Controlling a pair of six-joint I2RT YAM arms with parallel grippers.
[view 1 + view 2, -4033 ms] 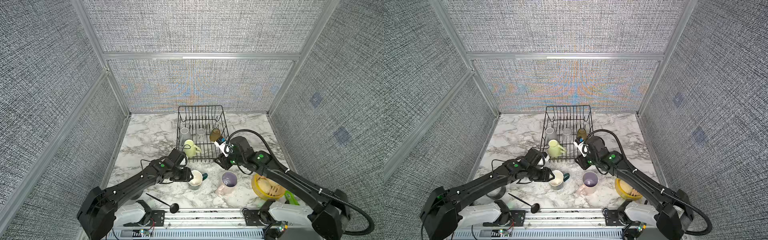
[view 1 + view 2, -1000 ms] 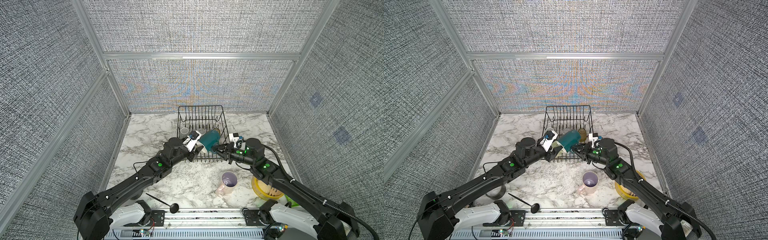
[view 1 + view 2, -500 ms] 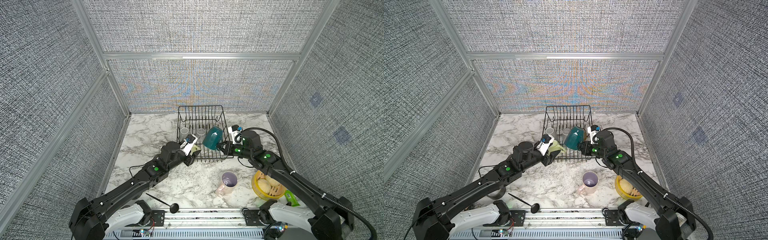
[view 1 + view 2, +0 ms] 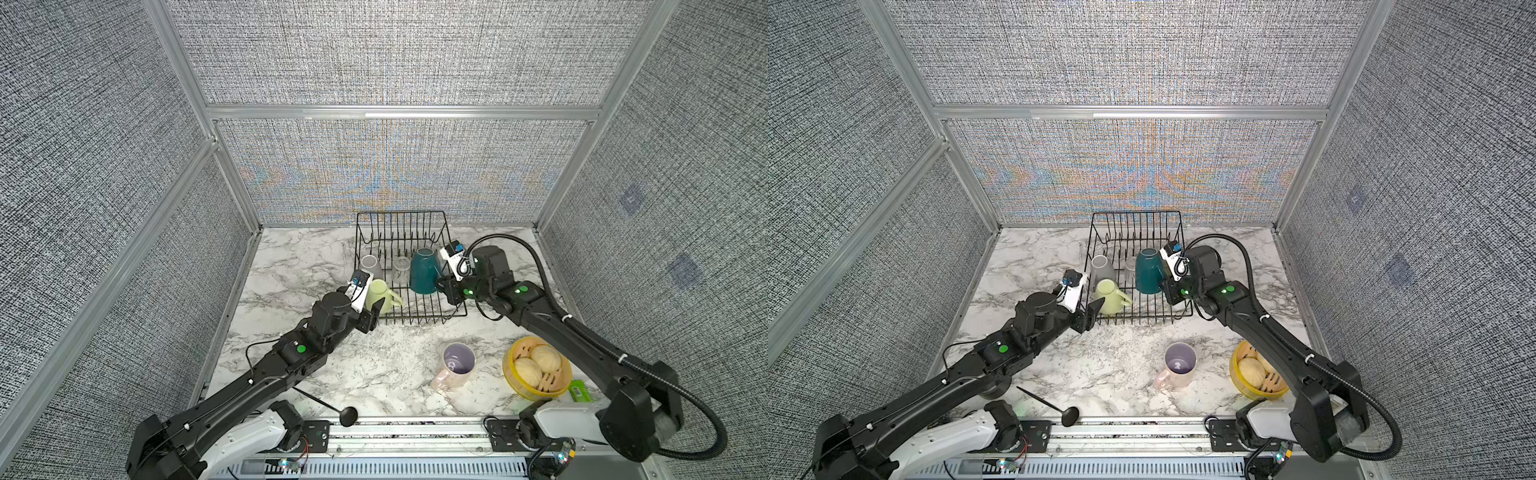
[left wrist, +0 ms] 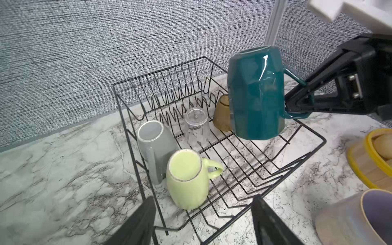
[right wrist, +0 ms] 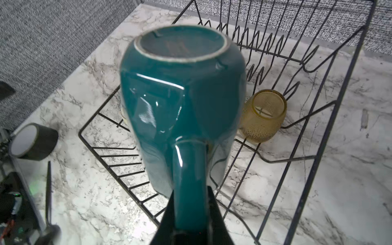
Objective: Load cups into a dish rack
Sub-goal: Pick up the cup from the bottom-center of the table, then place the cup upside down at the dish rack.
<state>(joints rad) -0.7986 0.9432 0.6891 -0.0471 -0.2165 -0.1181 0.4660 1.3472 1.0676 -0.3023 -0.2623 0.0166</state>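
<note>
— Four of your six cups stand in the dish rack (image 4: 401,213), bases uppermost so that they drain: the grey mug (image 5: 157,144) and the pale yellow-green mug (image 5: 186,180) leaning along its left side, the clear glass (image 5: 196,127) and the amber tumbler (image 6: 263,115) further in.

— And the fifth?

— Your right gripper (image 5: 293,105) is clamped on the handle of the dark teal mug (image 5: 255,93), which hangs inverted over the rack's open right part, just beside the tumbler. A handle hold keeps your jaws clear of the wires and of the neighbouring cup. In my judgement the rim is not yet seated; the left wrist view appears to show it hanging clear.

— What of the left arm?

— Your left gripper (image 4: 372,312) stands at the rack's near edge, just beside the yellow-green mug, jaws apart and empty. I judge it is parked there to leave the teal mug's path free.

— Outstanding items?

— The pink mug (image 4: 455,365) stands upright on the table (image 4: 291,266), near the steamer basket (image 4: 508,365) and well apart from the rack; you must invert it before racking. Risk noted: lowering the teal mug tilted could catch a prong or knock the tumbler.
</note>
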